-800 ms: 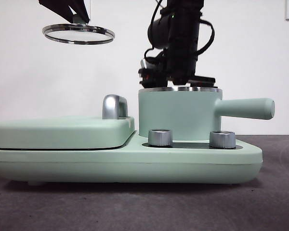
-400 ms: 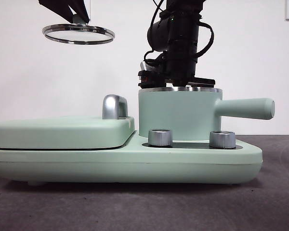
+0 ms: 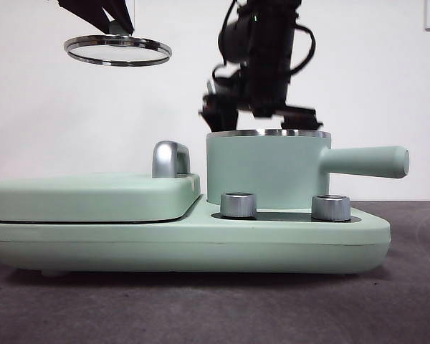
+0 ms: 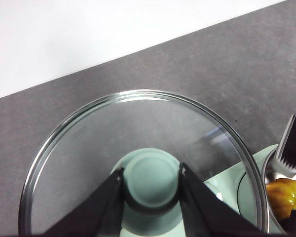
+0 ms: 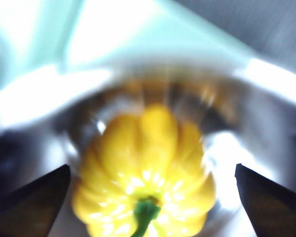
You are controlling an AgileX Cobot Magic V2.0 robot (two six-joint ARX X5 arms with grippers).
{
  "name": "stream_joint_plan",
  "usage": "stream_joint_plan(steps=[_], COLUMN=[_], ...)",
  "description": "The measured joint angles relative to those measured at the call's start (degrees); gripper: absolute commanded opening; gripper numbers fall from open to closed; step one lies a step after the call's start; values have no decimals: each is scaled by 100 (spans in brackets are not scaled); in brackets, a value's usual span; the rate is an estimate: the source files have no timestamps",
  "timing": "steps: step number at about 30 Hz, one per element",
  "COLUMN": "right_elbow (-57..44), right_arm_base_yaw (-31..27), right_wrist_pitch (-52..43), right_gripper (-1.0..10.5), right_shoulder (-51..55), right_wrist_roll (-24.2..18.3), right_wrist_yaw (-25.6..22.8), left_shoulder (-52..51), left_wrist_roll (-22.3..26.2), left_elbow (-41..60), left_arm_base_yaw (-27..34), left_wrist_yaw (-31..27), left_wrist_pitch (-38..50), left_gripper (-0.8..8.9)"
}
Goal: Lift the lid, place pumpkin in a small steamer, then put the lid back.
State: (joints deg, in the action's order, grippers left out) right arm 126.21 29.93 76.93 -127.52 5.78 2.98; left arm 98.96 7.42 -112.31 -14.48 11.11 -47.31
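A wide flat mint-green appliance base (image 3: 186, 247) sat on the dark grey table surface (image 3: 201, 308) before a plain white wall (image 3: 50, 122). Its flat mint-green griddle cover (image 3: 93, 195) lay closed, a chrome handle (image 3: 170, 159) upright at the cover's right edge. Two silver knobs (image 3: 238, 204) (image 3: 330, 207) stood on the base beside the cover.
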Motion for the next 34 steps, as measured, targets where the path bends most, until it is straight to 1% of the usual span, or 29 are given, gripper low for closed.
stream_joint_plan(steps=[4,9,12,15,22,26,34], right_elbow=[514,518,273,-236,-2184,-3235,-4712], right_arm_base_yaw=[0,0,2,0,2,35,72], right_wrist_pitch=[0,0,0,0,2,2,-44], right_gripper=[555,553,551,550,550,550,550], right_shoulder=[55,463,990,1762,3797,4962,7248], right_wrist_roll=[2,2,2,0,0,0,2], right_wrist_yaw=[0,0,0,2,0,-2,15], left_shoulder=[0,0,0,0,0,0,0], left_wrist_roll=[-15,-15,-15,-15,-17,-15,4], left_elbow=[0,0,0,0,0,0,0], left_arm_base_yaw=[0,0,0,0,-153,-466,-1335], left_wrist_yaw=[39,42,42,42,39,39,44], left_wrist_pitch=[-4,-44,-129,-136,-144,-142,-81], left_gripper=[8,8,8,8,8,8,8])
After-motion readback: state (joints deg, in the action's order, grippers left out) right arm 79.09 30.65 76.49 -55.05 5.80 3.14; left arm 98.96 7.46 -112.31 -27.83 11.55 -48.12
